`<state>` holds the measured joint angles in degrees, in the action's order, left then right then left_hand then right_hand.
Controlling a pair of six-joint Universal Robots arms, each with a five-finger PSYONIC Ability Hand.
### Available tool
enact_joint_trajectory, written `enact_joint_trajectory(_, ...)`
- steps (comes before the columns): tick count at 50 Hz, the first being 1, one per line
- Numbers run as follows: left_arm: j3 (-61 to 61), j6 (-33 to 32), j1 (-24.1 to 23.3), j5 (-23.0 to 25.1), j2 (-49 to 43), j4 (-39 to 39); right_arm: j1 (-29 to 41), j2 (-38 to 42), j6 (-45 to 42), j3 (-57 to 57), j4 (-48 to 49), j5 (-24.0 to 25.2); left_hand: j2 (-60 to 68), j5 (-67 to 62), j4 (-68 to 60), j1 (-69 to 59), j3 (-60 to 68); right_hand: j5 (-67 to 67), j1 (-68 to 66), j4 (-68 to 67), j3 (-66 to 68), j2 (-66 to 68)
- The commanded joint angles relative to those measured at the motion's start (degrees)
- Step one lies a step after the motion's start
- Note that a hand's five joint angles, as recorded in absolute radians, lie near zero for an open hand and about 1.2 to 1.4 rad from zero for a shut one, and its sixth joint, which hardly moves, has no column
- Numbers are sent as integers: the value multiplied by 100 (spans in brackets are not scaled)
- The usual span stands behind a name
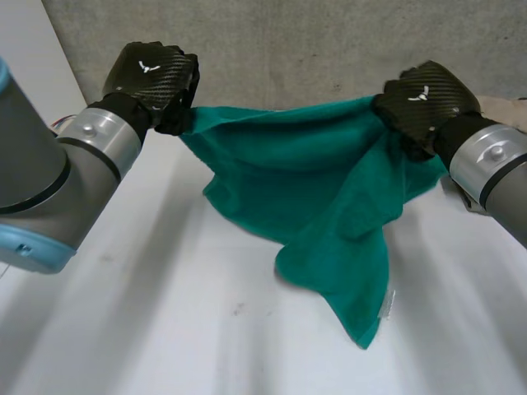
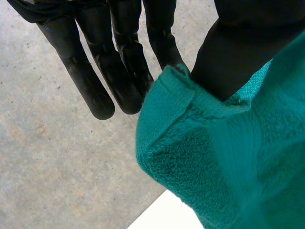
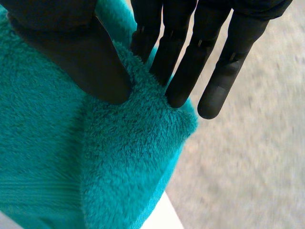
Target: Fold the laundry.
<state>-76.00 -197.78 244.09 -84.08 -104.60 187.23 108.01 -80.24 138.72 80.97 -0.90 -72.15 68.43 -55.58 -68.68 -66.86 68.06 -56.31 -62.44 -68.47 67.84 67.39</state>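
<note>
A teal towel (image 1: 313, 197) hangs stretched between both hands above the white table (image 1: 165, 329), its lower folds drooping to a point near the table. My left hand (image 1: 152, 78) pinches the towel's left top corner (image 2: 167, 95) between thumb and fingers. My right hand (image 1: 424, 103) pinches the right top corner (image 3: 143, 109) the same way, thumb pressed into the pile. A small white label (image 1: 387, 304) shows on the hanging edge.
A grey concrete wall (image 1: 288, 41) stands behind the table's far edge. A beige object (image 1: 506, 107) lies at the far right behind my right arm.
</note>
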Motion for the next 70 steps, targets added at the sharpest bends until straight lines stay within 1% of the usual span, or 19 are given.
enact_joint_trajectory(1,-389,301,16,-20,107,6,115,123,-1057,76,-41,1412,1157,-1442,-1132,-1314,1194,-1369,-1756,-1153,1216,1261)
enact_joint_trajectory(4,-425,310,33,-47,-42,-11,115,237,-1347,489,-217,1826,1157,-1442,-1132,-1314,1194,-1369,-1756,-1153,1216,1261)
enact_joint_trajectory(7,-451,301,60,-47,-104,15,124,307,-1970,1122,-349,2152,1157,-1442,-1132,-1314,1194,1457,1069,1673,-1610,-1565)
enact_joint_trajectory(8,-460,293,77,-47,-104,24,98,307,-2442,1367,-341,2179,1157,-1442,-1132,-1314,1194,4399,4011,4615,-4552,-4507)
enact_joint_trajectory(9,-451,301,95,-38,-104,24,80,307,-2690,1465,-341,2153,1157,-1442,-1132,-1314,1194,5594,5206,5810,-5747,-5702)
enact_joint_trajectory(10,-434,301,112,-38,-104,32,45,299,-2875,1518,-332,2100,1157,-1442,-1132,-1314,1194,5631,5244,5847,-5784,-5739)
enact_joint_trajectory(12,-381,301,139,-20,-95,41,36,255,-3106,1458,-341,1777,1157,-1442,-1132,-1314,1194,5631,5244,5847,-5784,-5739)
enact_joint_trajectory(16,-258,301,130,-20,-60,41,107,229,-2186,1115,-358,1073,1157,-1442,-1132,-1314,1194,5631,5244,5847,-5784,-5739)
enact_joint_trajectory(21,-126,301,112,-38,-34,32,1,-78,981,571,-332,588,1157,-1442,-1132,-1314,1194,5631,5244,5847,-5784,-5739)
enact_joint_trajectory(26,-126,310,77,-38,19,15,-288,-282,2624,131,-525,667,1157,-1442,-1132,-1314,1194,5631,5244,5847,-5784,-5739)
enact_joint_trajectory(36,-539,345,33,-12,651,-3,-465,1807,2642,-1581,-2264,808,1157,-1442,-1132,-1314,1194,5222,4834,5438,-5375,-5330)
enact_joint_trajectory(50,-601,319,-81,24,1065,6,124,3954,2335,-3130,-2503,1072,1157,-1442,-1132,-1314,1194,5085,4697,5301,-5238,-5193)
enact_joint_trajectory(52,-600,319,-37,32,1039,32,238,4218,2335,-3341,-2529,1036,1157,-1442,-1132,-1314,1194,4499,4111,4715,-4652,-4607)
enact_joint_trajectory(54,-574,310,-28,41,942,50,300,4350,2335,-3499,-2529,984,1157,-1442,-1132,-1314,1194,2807,2420,3023,-2960,-2915)
enact_joint_trajectory(55,-539,301,-20,41,881,67,352,4455,2335,-3683,-2521,888,1157,-1442,-1132,-1314,1194,-167,-555,49,14,59)
enact_joint_trajectory(56,-504,301,-11,41,811,85,370,4482,2335,-3798,-2486,843,1157,-1442,-1132,-1314,1194,-1357,-1744,-1141,1204,1249)
enact_joint_trajectory(62,303,275,288,33,222,454,405,4500,2352,-4808,-2249,475,1157,-1442,-1132,-1314,1194,-1369,-1756,-1153,1216,1261)
enact_joint_trajectory(66,1296,257,499,-3,-252,840,432,4132,2466,-5372,-986,-271,1157,-1442,-1132,-1314,1194,-1369,-1756,-1153,1216,1261)
enact_joint_trajectory(70,2210,266,788,-222,-570,1315,432,3166,2431,-4811,675,-993,1157,-1442,-1132,-1314,1194,-1369,-1756,-1153,1216,1261)
